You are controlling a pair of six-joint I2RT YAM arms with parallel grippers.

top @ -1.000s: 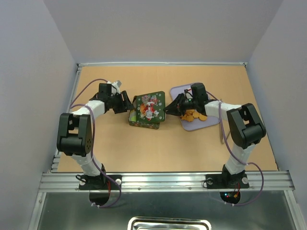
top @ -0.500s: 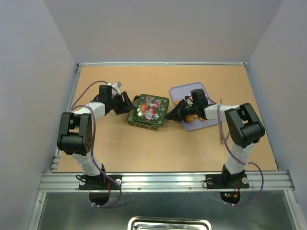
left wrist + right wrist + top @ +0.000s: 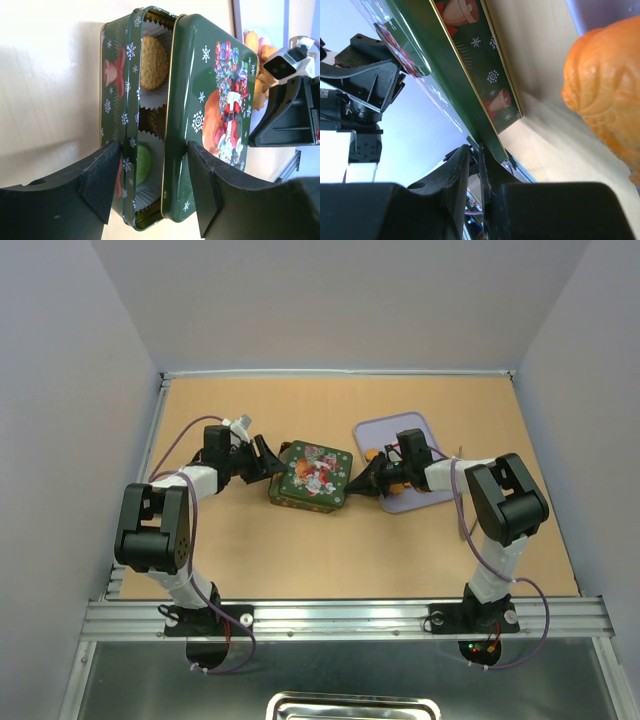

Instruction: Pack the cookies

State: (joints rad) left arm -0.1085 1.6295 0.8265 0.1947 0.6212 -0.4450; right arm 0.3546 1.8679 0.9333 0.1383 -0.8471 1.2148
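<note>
A green Christmas tin (image 3: 300,495) lies mid-table with its lid (image 3: 315,470) resting ajar on top. In the left wrist view the gap shows a brown round cookie (image 3: 152,62) and a green cookie (image 3: 142,162) in white paper cups. My left gripper (image 3: 268,462) is open, its fingers (image 3: 102,185) standing either side of the tin's left corner. My right gripper (image 3: 358,483) is shut on the lid's right rim (image 3: 470,100). Several orange cookies (image 3: 398,480) lie on a purple tray (image 3: 385,430). One shows large in the right wrist view (image 3: 605,95).
The purple tray lies right of the tin, under my right arm. A raised frame (image 3: 160,440) edges the tan tabletop at the left and back. White walls close in the space on three sides.
The lid was tilted up a second ago and now lies nearly flat on the tin. My right gripper has come down with it. My left gripper has shifted slightly at the tin's left edge.
</note>
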